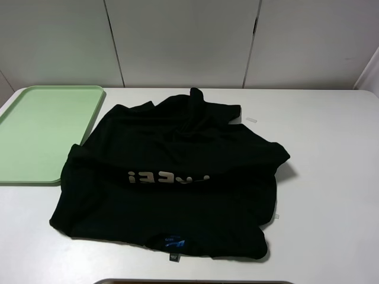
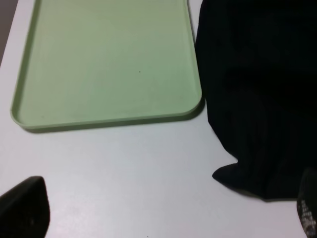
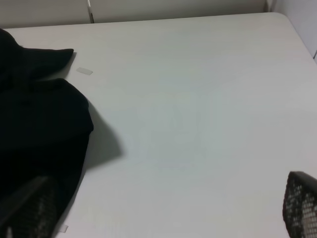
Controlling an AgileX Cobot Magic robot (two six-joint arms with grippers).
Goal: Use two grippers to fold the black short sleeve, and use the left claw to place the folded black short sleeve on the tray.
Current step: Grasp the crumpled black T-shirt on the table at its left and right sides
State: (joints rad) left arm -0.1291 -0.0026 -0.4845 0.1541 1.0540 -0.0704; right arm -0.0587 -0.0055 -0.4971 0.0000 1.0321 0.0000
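The black short sleeve [image 1: 172, 148] lies crumpled and spread on the white table, with pale lettering [image 1: 169, 177] across it and a blue neck label [image 1: 174, 242] at its near edge. The mint-green tray [image 1: 41, 130] lies flat at the far left, and the shirt's edge just overlaps its corner. Neither arm shows in the exterior high view. In the left wrist view the left gripper [image 2: 166, 218] is open and empty above bare table, between the tray [image 2: 106, 59] and the shirt [image 2: 257, 99]. In the right wrist view the right gripper [image 3: 163, 218] is open and empty, with the shirt [image 3: 34, 119] beside it.
A small clear tape strip [image 1: 251, 120] lies on the table just beyond the shirt; it also shows in the right wrist view [image 3: 84, 71]. White wall panels stand behind the table. Bare table [image 1: 331, 177] stretches to the right of the shirt.
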